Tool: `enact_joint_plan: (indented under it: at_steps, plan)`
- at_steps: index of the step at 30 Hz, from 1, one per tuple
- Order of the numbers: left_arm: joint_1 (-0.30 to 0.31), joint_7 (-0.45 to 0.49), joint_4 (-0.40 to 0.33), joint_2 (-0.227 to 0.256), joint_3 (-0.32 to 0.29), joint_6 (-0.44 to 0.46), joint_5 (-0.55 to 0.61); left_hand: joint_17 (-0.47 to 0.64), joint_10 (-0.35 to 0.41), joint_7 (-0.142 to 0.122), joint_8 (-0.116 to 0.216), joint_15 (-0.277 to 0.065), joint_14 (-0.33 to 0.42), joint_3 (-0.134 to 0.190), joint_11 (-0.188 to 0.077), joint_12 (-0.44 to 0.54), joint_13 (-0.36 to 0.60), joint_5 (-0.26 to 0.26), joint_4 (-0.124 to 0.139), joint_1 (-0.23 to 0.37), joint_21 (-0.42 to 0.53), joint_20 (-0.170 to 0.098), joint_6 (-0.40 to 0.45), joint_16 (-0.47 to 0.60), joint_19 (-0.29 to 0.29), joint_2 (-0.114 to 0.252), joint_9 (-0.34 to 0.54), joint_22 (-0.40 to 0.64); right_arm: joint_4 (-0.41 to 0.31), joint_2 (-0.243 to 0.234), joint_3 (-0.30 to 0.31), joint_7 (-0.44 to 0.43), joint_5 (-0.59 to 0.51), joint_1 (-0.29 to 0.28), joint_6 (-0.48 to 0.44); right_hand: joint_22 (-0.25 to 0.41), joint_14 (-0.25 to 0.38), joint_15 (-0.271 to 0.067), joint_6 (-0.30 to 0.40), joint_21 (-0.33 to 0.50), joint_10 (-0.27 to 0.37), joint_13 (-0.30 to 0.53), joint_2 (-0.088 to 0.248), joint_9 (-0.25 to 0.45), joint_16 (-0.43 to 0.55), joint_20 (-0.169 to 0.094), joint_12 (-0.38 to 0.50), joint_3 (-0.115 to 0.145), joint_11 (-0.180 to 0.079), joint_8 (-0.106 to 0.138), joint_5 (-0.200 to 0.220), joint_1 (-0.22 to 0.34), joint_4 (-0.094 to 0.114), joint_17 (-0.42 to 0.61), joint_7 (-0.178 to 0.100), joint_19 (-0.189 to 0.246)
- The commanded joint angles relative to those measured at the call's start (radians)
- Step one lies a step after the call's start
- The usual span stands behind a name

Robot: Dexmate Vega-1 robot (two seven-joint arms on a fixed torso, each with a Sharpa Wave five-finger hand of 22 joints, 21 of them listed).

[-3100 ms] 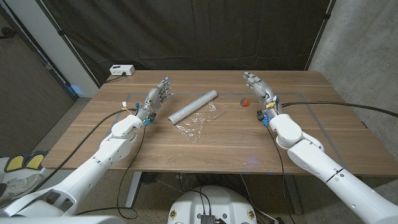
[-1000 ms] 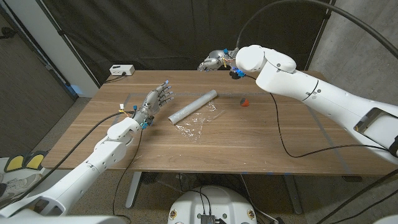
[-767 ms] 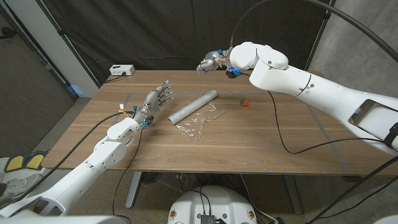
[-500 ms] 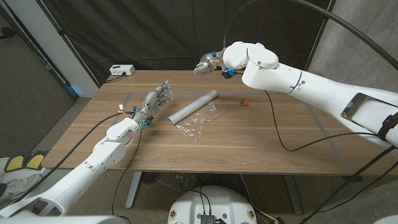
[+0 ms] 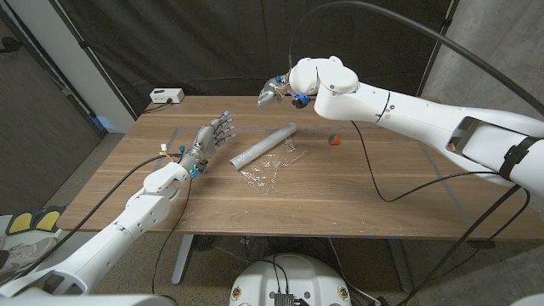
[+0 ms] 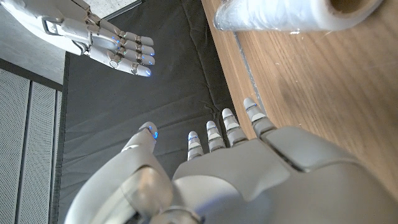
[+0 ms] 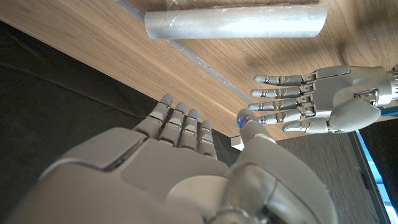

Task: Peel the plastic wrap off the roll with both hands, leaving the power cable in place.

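A grey roll [image 5: 263, 146] wrapped in plastic lies slantwise on the wooden table [image 5: 408, 204]; it also shows in the left wrist view [image 6: 292, 12] and the right wrist view [image 7: 236, 25]. A loose crumpled sheet of clear wrap [image 5: 265, 174] lies on the table in front of the roll. My left hand [image 5: 212, 136] stands just left of the roll, fingers spread and holding nothing [image 6: 224, 162]. My right hand [image 5: 272, 91] hangs in the air over the table's far edge, behind the roll, fingers extended and holding nothing [image 7: 180, 162].
A small red object [image 5: 334, 140] sits right of the roll. A white box [image 5: 166, 96] stands at the far left corner. A black cable [image 5: 378, 183] from my right arm droops over the table's right half. Dark curtains hang behind.
My right arm has moved from the table's right side and swung left above the far edge; in the last second the hand kept moving left. My left hand has stayed put.
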Motion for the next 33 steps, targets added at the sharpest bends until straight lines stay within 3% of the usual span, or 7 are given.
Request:
enact_joint_plan:
  at_steps: [1, 13, 18, 20, 22, 27, 33]
  plan:
    - [-0.011, -0.028, 0.029, -0.010, -0.002, -0.012, -0.012, 0.002, 0.012, -0.003, -0.001, 0.002, 0.009, -0.002, 0.000, -0.004, 0.003, 0.006, 0.007, -0.008, 0.007, 0.008, 0.004, -0.002, 0.003, 0.002, 0.006, 0.004, 0.066, 0.060, -0.063, -0.002, -0.118, 0.008, 0.044, 0.001, -0.014, -0.024, -0.080, -0.005, -0.023, 0.005, 0.008, 0.001, 0.003, 0.001, 0.005, 0.025, -0.002, 0.000, 0.007, 0.050, -0.015, -0.003, 0.007, -0.011]
    - [-0.011, -0.037, 0.038, -0.017, -0.002, -0.018, -0.018, 0.003, 0.019, -0.003, -0.001, 0.003, 0.021, -0.007, 0.005, -0.004, 0.003, 0.006, 0.012, -0.015, 0.007, 0.008, 0.009, 0.000, 0.004, -0.002, 0.006, 0.004, 0.118, 0.107, -0.102, -0.020, -0.293, -0.029, 0.109, -0.001, -0.045, -0.037, -0.055, -0.004, -0.036, 0.005, 0.003, 0.001, 0.001, -0.012, 0.015, 0.055, -0.012, 0.034, 0.011, 0.126, -0.051, -0.010, 0.017, -0.013]
    - [-0.007, -0.035, 0.033, -0.016, -0.003, -0.019, -0.018, 0.004, 0.021, -0.003, -0.002, 0.004, 0.022, -0.009, 0.006, -0.004, 0.003, 0.006, 0.014, -0.018, 0.008, 0.010, 0.010, -0.001, 0.004, -0.004, 0.006, 0.005, 0.141, 0.120, -0.104, -0.038, -0.366, -0.054, 0.148, -0.004, -0.031, -0.045, -0.027, 0.006, -0.023, 0.005, -0.013, 0.001, 0.006, -0.016, 0.023, 0.075, -0.015, 0.048, -0.001, 0.200, -0.095, -0.017, 0.024, 0.012]
    - [-0.003, -0.032, 0.030, -0.016, -0.004, -0.019, -0.018, 0.004, 0.022, -0.002, -0.003, 0.004, 0.023, -0.010, 0.004, -0.004, 0.003, 0.006, 0.015, -0.020, 0.008, 0.010, 0.010, -0.001, 0.005, -0.004, 0.006, 0.005, 0.145, 0.121, -0.104, -0.060, -0.408, -0.070, 0.161, -0.007, -0.014, -0.050, -0.007, 0.013, 0.003, 0.005, -0.038, 0.001, 0.007, -0.017, 0.033, 0.081, -0.008, 0.058, -0.023, 0.263, -0.115, -0.020, 0.023, 0.030]
    - [0.001, -0.029, 0.026, -0.014, -0.005, -0.018, -0.018, 0.004, 0.022, -0.002, -0.003, 0.004, 0.023, -0.011, 0.003, -0.004, 0.003, 0.006, 0.016, -0.021, 0.008, 0.012, 0.011, -0.001, 0.004, -0.005, 0.007, 0.005, 0.152, 0.125, -0.102, -0.067, -0.442, -0.081, 0.177, -0.009, 0.004, -0.058, 0.010, 0.020, 0.015, 0.006, -0.064, 0.001, 0.010, -0.016, 0.036, 0.074, -0.013, 0.065, -0.042, 0.296, -0.117, -0.021, 0.021, 0.047]
    - [0.007, -0.030, 0.022, -0.015, -0.007, -0.024, -0.021, 0.004, 0.021, -0.001, -0.003, 0.006, 0.026, -0.013, 0.002, -0.005, 0.003, 0.006, 0.019, -0.025, 0.008, 0.014, 0.012, -0.001, 0.005, -0.006, 0.007, 0.005, 0.185, 0.144, -0.091, -0.056, -0.508, -0.100, 0.217, -0.012, 0.037, -0.064, 0.032, 0.030, 0.045, 0.007, -0.183, 0.002, 0.012, -0.013, 0.043, 0.014, -0.014, 0.074, -0.056, 0.329, -0.110, -0.020, 0.022, 0.077]
    - [0.012, -0.024, 0.013, -0.013, -0.009, -0.025, -0.019, 0.005, 0.022, -0.001, -0.004, 0.004, 0.026, -0.016, 0.004, -0.006, 0.003, 0.006, 0.023, -0.030, 0.009, 0.016, 0.012, -0.002, 0.005, -0.008, 0.007, 0.005, 0.240, 0.171, -0.067, -0.027, -0.547, -0.118, 0.257, -0.012, 0.052, -0.075, 0.045, 0.035, 0.058, 0.009, -0.231, 0.002, 0.013, -0.025, 0.046, -0.017, -0.027, 0.078, -0.045, 0.335, -0.103, -0.018, 0.015, 0.093]
